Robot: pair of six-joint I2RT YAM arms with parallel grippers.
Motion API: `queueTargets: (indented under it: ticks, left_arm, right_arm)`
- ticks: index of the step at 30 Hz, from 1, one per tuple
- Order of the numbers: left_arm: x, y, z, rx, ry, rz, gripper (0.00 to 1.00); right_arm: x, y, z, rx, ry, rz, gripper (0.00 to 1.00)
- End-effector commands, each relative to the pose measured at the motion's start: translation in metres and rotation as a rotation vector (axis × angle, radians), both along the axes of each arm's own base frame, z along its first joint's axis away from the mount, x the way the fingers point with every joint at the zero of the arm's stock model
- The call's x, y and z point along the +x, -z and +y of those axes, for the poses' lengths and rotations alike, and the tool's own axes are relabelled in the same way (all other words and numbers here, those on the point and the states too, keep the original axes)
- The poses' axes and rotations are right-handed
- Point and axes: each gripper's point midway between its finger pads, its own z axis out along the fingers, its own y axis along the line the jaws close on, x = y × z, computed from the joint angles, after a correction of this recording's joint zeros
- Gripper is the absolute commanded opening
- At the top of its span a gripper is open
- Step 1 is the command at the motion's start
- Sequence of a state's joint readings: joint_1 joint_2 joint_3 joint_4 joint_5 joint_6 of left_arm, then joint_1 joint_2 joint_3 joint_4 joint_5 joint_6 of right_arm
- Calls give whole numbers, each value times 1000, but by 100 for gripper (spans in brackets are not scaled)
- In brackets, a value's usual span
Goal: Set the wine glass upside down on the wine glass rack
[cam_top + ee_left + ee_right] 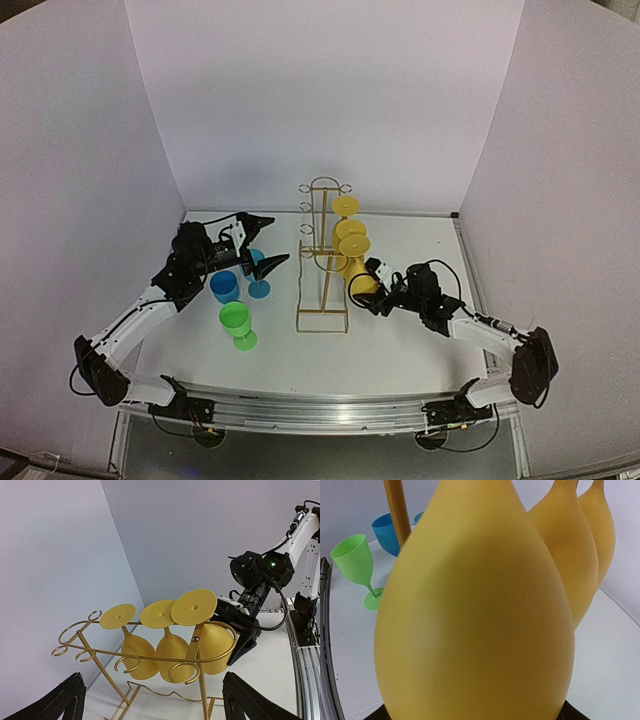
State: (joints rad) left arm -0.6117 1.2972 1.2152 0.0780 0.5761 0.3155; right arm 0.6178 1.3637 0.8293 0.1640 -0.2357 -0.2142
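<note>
The gold wire wine glass rack stands upright mid-table; it also shows in the left wrist view. Three yellow wine glasses hang upside down along its right side, feet up. My right gripper is shut on the bowl of the nearest yellow glass, whose stem sits in the front loop. That bowl fills the right wrist view and hides the fingers. In the left wrist view a black finger lies against this bowl. My left gripper is open and empty, left of the rack.
A blue wine glass, a second blue glass and a green wine glass stand upright left of the rack, under and in front of my left gripper. White walls enclose the table on three sides.
</note>
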Motion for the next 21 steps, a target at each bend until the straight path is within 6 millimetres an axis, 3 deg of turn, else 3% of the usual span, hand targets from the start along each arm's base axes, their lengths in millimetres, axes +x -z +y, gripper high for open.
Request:
queueTargets:
  ticks: [1,3,5,15,21]
  left_arm:
    - [-2,-26,2,-32,2,-72,95]
    - [-1,-26,3,-31,0,-74,95]
    - [-1,-26,3,-32,-1,-75,95]
    - [0,-28,4,-32,-3,-84,95]
    - [7,-21,10,-31,-49,-20,95]
  right_arm:
    - [6,-16,6,18,-15,-36,68]
    - [6,-16,6,19,-16,-33,74]
    - [6,-14,7,20,-14,-24,92]
    - [5,-23,6,34,-9,-30,98]
    - [0,-39,2,69,6,-33,98]
